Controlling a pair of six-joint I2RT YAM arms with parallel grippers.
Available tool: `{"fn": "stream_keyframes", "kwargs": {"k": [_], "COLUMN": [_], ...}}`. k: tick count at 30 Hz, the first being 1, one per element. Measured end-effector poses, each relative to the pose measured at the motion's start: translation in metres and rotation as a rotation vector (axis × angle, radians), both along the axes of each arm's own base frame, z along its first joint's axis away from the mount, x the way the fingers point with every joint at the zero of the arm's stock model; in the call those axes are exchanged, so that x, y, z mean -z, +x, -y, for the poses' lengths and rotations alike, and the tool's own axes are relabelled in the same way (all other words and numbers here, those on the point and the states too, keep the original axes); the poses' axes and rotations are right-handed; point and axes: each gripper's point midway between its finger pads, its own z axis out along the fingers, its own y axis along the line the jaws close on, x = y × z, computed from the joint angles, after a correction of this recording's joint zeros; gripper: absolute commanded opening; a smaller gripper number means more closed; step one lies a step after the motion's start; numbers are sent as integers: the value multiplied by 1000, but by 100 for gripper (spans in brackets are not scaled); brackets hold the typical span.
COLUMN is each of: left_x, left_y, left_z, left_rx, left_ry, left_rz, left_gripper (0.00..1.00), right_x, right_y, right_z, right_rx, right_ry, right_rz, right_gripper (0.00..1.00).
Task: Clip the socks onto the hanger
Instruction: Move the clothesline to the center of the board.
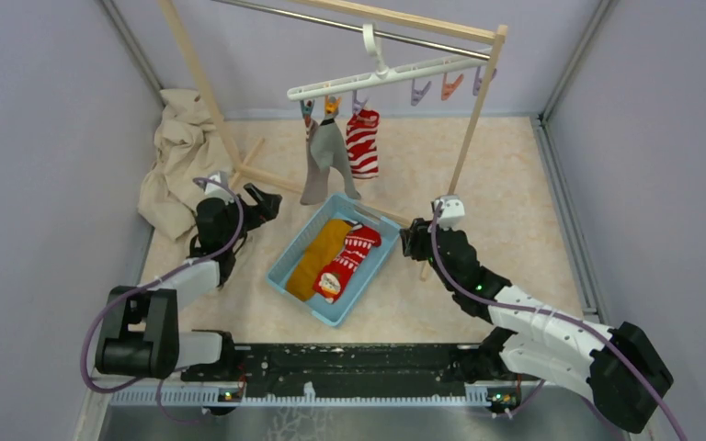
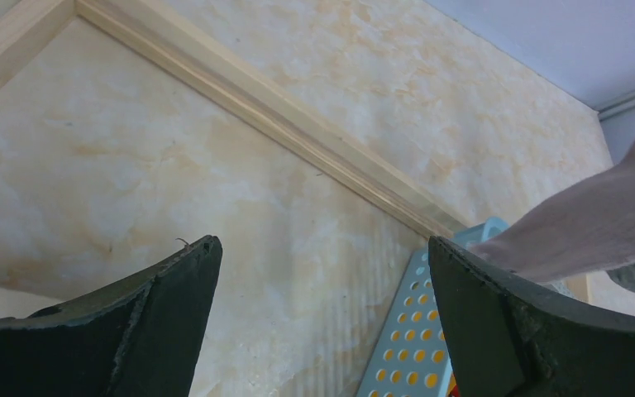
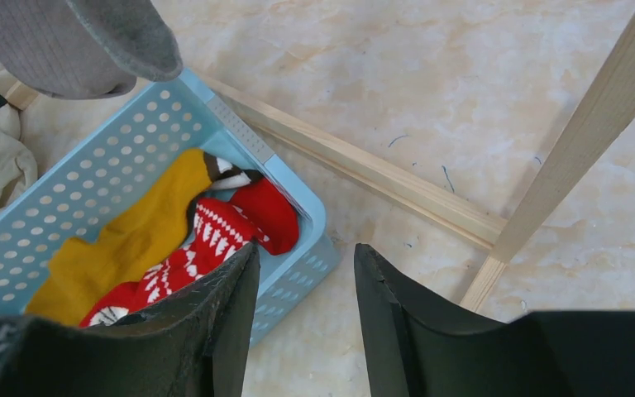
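Note:
The mustard-yellow sock (image 1: 317, 257) and the red sock with white patterned bands (image 1: 347, 263) lie side by side in the light blue basket (image 1: 365, 280); both show in the right wrist view, yellow (image 3: 124, 240) and red (image 3: 215, 240). The white hanger (image 1: 381, 76) hangs by its hook from the metal rail, with free pegs on its right half. My left gripper (image 1: 265, 204) is open and empty, left of the basket. My right gripper (image 1: 412, 241) is open and empty, just right of the basket, above the floor (image 3: 306, 256).
A plain grey sock (image 1: 324, 158) and a red-and-white striped sock (image 1: 363, 142) hang clipped on the hanger's left half. The wooden rack's post (image 1: 474, 110) and base bar (image 3: 364, 169) stand close to my right gripper. A beige cloth (image 1: 176, 156) lies at back left.

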Motion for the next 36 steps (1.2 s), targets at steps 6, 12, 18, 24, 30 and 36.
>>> {"fn": "stream_keyframes", "kwargs": {"k": [6,12,18,24,30,36], "left_x": [12,14,20,35,45,51], "left_y": [-1,3,2,-1,1,-4], "left_z": [-10,-14,-20,-44,-69,-79], "left_rx": [-67,-98,-130,-283,-445,-502], "left_ry": [-1,-4,4,14,43,63], "left_rz": [-57,-81,-107,-182,-276,-308], "left_gripper": [100,100,100,100,100,100], "right_x": [1,4,18,30,37,69], "right_y": [1,1,5,6,6,0], "right_z": [4,10,28,49,60,65], "right_rx": [28,60,148,236,298,347], "right_ry": [-2,0,77,63,30,1], "right_rz": [-4,-20,-121,-183,-222,-322], "right_gripper": [47,46,46,46,50,48]}}
